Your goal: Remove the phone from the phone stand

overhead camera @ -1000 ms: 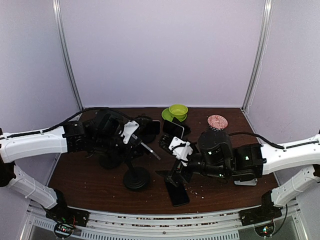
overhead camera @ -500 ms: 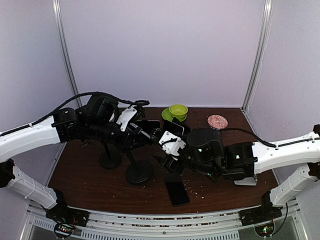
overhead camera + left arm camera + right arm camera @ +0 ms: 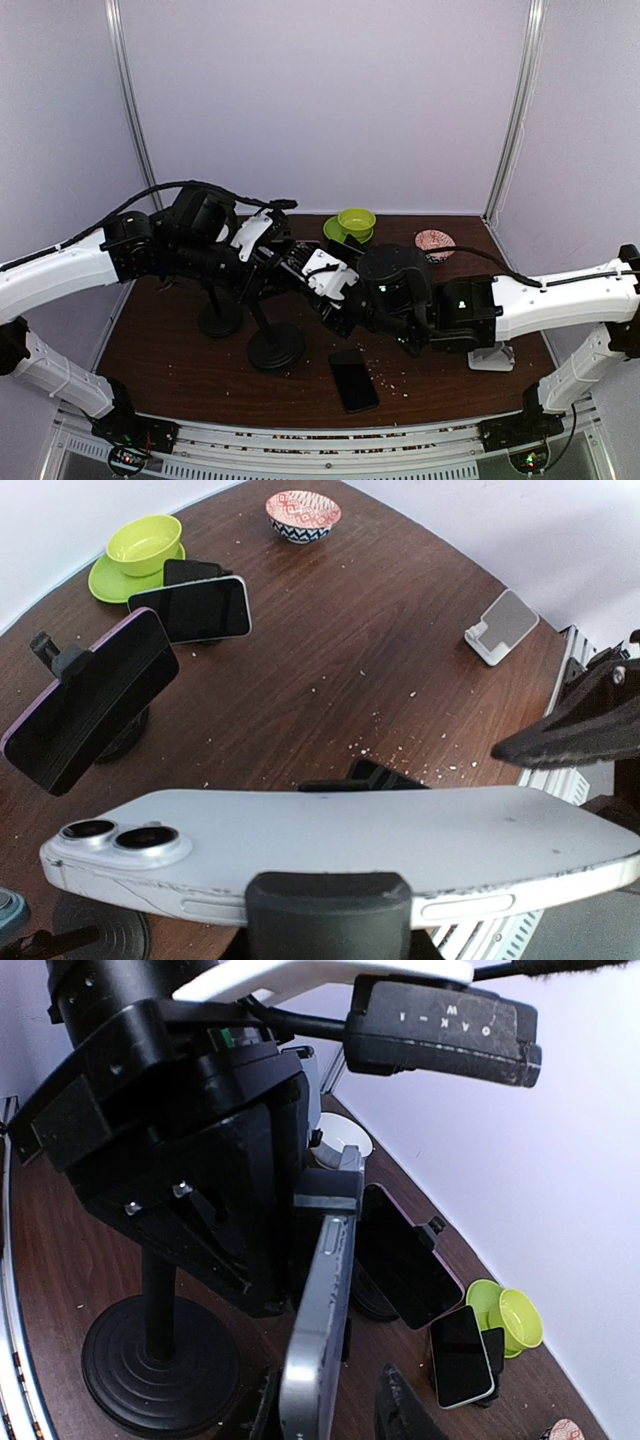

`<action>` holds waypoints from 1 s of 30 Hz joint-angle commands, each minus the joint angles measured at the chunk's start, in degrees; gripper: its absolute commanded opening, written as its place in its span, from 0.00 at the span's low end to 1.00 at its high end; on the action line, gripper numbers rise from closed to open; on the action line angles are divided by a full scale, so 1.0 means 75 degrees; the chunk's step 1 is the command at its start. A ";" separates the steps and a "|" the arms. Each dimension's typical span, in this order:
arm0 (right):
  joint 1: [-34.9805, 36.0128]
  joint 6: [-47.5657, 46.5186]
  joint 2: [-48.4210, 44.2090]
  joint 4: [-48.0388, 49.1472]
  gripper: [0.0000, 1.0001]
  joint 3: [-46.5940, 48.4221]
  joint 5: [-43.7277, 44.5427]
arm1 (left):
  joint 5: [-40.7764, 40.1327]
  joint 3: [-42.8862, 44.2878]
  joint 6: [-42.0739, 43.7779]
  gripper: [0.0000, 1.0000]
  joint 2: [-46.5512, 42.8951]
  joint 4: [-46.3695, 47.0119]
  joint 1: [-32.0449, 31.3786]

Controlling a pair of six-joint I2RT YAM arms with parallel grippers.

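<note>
The phone (image 3: 340, 845) is up in the air over the mid of the table (image 3: 330, 660), long-ways on its edge, silver back w/ two cam eyes facing the L wrist cam. The L claw (image 3: 290, 265) is clamped on the stand's holder: the stand's black clip bites the phone's bottom edge. The stand (image 3: 275, 350), a black pole on a round foot, is just below and beside the phone. The phone sits in the stand's clip.

The R claw (image 3: 330, 1415) is at the phone's other side. Its two fingers (image 3: 400, 1410) are apart w/ the phone's end btwn them. One finger looks right by the phone, the other shows a small gap, so can't tell if it squeezes.

Other stuff: a black phone (image 3: 355, 382) lies flat on the table near the front. A purple phone (image 3: 90, 715) leans on its own holder. A white-rim phone (image 3: 195, 608) is propped up next to a green bowl (image 3: 145, 540) that sits on a green plate (image 3: 105, 580). A red patterned bowl (image 3: 303, 513) is at the back, a small white stand (image 3: 503, 625) on the R side.
</note>
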 commanded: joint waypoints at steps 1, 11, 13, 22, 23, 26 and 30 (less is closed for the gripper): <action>0.0052 0.0033 0.0227 -0.0213 0.30 0.0351 0.0313 | 0.0176 0.0508 -0.0140 0.00 -0.0279 0.0838 -0.0046; 0.0054 0.0107 0.0284 -0.0372 0.08 0.0573 0.0366 | 0.0107 0.0491 -0.0175 0.00 -0.0325 0.0802 -0.0046; 0.0072 0.0109 0.0272 -0.0514 0.03 0.0654 0.0349 | 0.0053 0.0496 -0.0193 0.00 -0.0327 0.0802 -0.0046; 0.0182 0.0363 0.0006 -0.1093 0.00 0.1092 0.0794 | -0.0173 0.0561 -0.0503 0.30 -0.0338 0.0883 -0.0046; 0.0193 0.0428 -0.0039 -0.1152 0.00 0.1150 0.0849 | -0.0184 0.0567 -0.0529 0.35 -0.0347 0.0887 -0.0046; 0.0210 0.0651 -0.0152 -0.1305 0.00 0.1336 0.1069 | -0.0179 0.0595 -0.0582 0.44 -0.0339 0.0895 -0.0046; 0.0220 0.0737 -0.0241 -0.1412 0.00 0.1614 0.1176 | -0.0111 0.0596 -0.0606 0.45 -0.0273 0.0951 -0.0046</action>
